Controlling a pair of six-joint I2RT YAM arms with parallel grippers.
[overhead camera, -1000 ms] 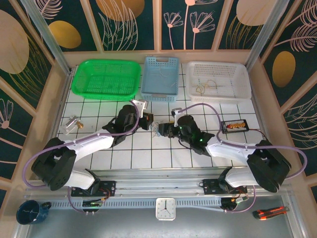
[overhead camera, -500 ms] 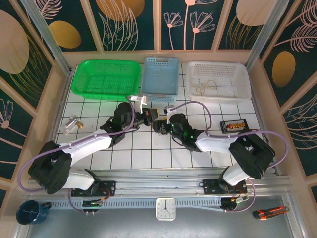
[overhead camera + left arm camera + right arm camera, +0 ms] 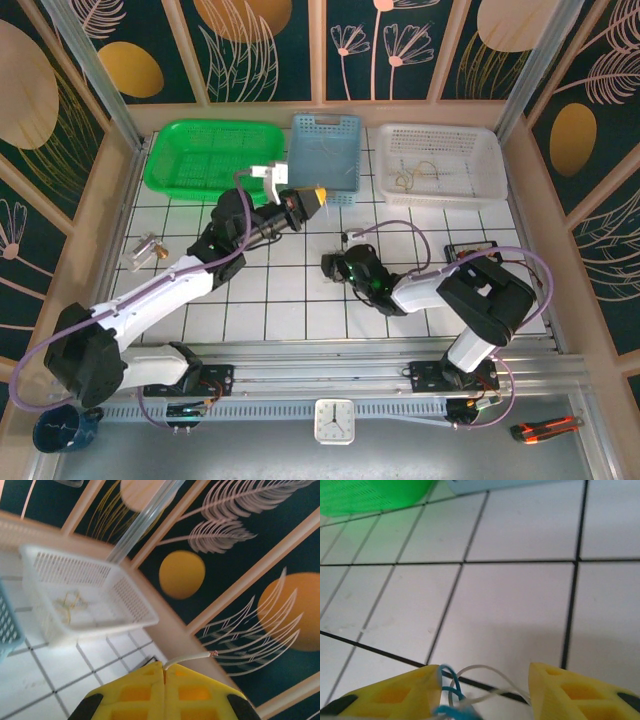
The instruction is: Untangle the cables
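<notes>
**A:** How will these cables handle?

**B:** Thin, light and limp, I'd judge. They would slip through a loose pinch and snag on each other, so take one near a free end, not mid-loop. The left gripper (image 3: 164,672) does just that. Its jaws are pressed together on a white cable (image 3: 187,656), whose bare tip pokes out above them, held up in front of the blue basket (image 3: 325,150).

**A:** And the right gripper (image 3: 485,671)?

**B:** Its jaws are apart, low over the tiled table (image 3: 520,605). The blue-and-white tangle (image 3: 451,692) lies loose between them, not pinched.

**A:** What does each view add?

**B:** The overhead view places both arms, but the wires are too fine to read there. The left wrist view shows the grip, plus a yellowish-tan cable (image 3: 69,605) lying in the white basket (image 3: 132,602).
</notes>
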